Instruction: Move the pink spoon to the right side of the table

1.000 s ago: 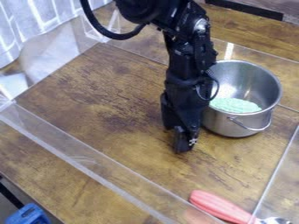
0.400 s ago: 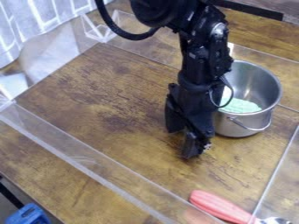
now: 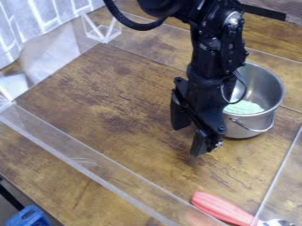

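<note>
The pink spoon (image 3: 224, 210) lies at the bottom right of the brown wooden table (image 3: 106, 97), its coral handle pointing up-left and a small silvery end at the frame's lower edge. My black gripper (image 3: 203, 147) hangs from the arm above the table's middle right, a short way up-left of the spoon and apart from it. Nothing shows between its fingers, but from this angle I cannot make out whether they are open or shut. The arm stands just left of the silver pot.
A silver pot (image 3: 250, 95) with green contents stands at the right, its handle (image 3: 242, 130) toward the front. Clear acrylic walls (image 3: 83, 159) edge the table along the front and right. White cloth lies at the back left.
The arm and gripper have shifted right and slightly toward the front, nearer the pot's handle and the spoon. The spoon and pot have not moved.
</note>
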Tool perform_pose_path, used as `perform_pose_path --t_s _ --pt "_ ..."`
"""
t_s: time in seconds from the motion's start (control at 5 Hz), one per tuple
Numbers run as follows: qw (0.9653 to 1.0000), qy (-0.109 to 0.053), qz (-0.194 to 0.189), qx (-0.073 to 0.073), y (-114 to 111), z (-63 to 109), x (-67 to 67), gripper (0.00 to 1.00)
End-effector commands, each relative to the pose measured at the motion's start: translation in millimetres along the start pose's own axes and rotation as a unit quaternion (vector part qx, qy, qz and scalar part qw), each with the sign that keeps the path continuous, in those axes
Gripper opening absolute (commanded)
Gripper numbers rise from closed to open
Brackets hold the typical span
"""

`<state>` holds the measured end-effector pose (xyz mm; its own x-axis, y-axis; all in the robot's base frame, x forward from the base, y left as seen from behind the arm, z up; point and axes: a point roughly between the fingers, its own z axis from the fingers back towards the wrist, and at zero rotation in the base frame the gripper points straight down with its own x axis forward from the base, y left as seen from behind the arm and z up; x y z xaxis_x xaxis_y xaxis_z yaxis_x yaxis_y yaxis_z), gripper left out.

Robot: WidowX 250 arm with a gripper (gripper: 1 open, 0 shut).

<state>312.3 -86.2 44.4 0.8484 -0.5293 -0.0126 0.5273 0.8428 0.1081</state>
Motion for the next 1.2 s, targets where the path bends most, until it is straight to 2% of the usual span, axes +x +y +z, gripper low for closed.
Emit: perform_pose_path --t_s 0.0,0.2,0.4,0.6,1.0 --pt "0.9988 -0.046 0.007 0.013 -19 33.1 -7.1 1.00" --pt "0.9985 -0.046 0.024 0.017 -40 34.5 -11.4 1.00" --pt "0.9966 -0.044 0.066 0.023 -54 23.1 0.2 1.00" --pt "0.9925 -0.041 0.113 0.023 -56 7.2 11.9 1.00" --pt "0.9954 -0.058 0.074 0.018 -49 5.7 35.9 1.00"
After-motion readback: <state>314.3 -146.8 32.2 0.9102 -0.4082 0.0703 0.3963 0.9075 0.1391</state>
